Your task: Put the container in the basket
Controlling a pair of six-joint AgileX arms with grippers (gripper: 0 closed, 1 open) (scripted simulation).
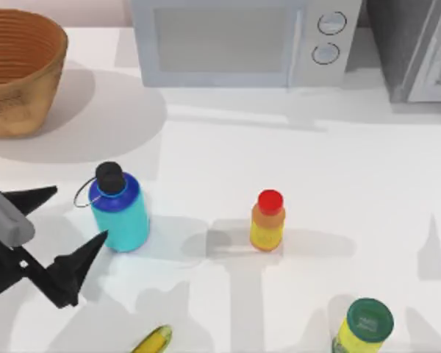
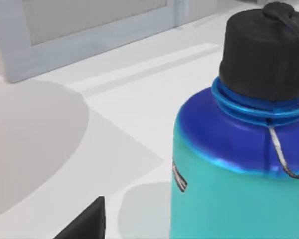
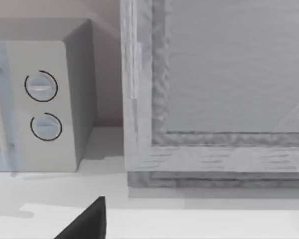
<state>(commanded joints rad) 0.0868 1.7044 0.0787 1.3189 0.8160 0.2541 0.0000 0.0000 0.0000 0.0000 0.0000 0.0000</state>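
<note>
in the top view our left gripper (image 1: 65, 222) sits at the lower left of the frame, its two dark fingers spread wide apart, one fingertip (image 1: 44, 194) higher up and the other (image 1: 94, 244) reaching close to the base of the container (image 1: 120, 212). the fingers are released and grasp nothing; the container stands just to their right, outside the gap between them, and we cannot tell whether the lower tip touches it. the container stands upright on the white table (image 1: 316, 169), left of centre, black cap on top and its thin loop ring (image 1: 81, 197) hanging off toward the left. in the left wrist view the container (image 2: 239, 189) looms close, with the black cap (image 2: 266, 50) over the dark blue shoulder, and a dark fingertip (image 2: 87, 224) at the bottom edge.

the basket (image 1: 20, 73) rests in the upper left corner of the top view, well apart from the container. a microwave (image 1: 242, 40) stands along the top edge, a grey cabinet (image 1: 415, 48) at the upper right. a small yellow bottle with a red cap (image 1: 267, 220) stands near the centre, a yellow jar with a green lid (image 1: 364, 327) at the lower right, and a banana (image 1: 153, 342) at the bottom edge.

the right wrist view faces the microwave (image 3: 45, 99) and the cabinet (image 3: 214, 99), with one dark fingertip (image 3: 87, 224) at the bottom; we cannot tell how our right gripper stands.
</note>
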